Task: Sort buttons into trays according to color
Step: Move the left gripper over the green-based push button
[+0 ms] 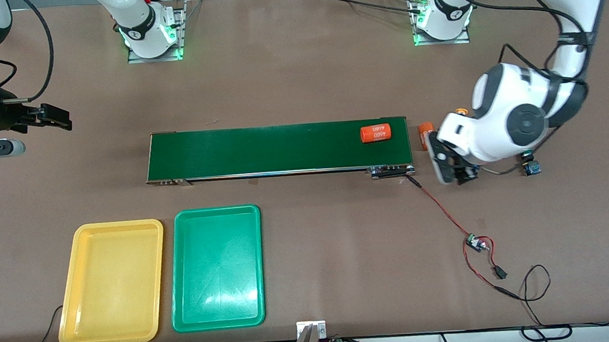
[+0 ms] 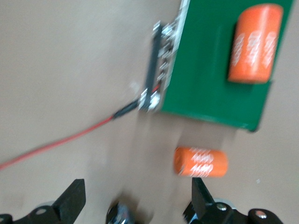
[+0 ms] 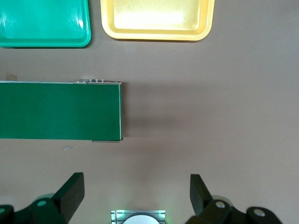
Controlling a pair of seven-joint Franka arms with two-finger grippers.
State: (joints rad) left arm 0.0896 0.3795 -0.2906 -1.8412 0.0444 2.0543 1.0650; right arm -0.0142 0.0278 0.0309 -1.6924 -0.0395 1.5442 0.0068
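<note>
Two trays sit closest to the camera, side by side and both empty: the yellow tray point(image 1: 111, 283) toward the right arm's end, the green tray point(image 1: 216, 268) next to it. Farther back lies the long dark green belt point(image 1: 259, 150) with an orange can point(image 1: 376, 133) on it. Another orange can point(image 1: 425, 132) lies on the table just off the belt's end. The left gripper point(image 1: 448, 161) is well up in the air near that can, fingers spread wide, holding nothing. One button point(image 1: 531, 166) sits close by it, and a yellow cap point(image 1: 461, 111) peeks out near the arm. The right gripper point(image 1: 56, 117) waits in the air, fingers wide, holding nothing.
</note>
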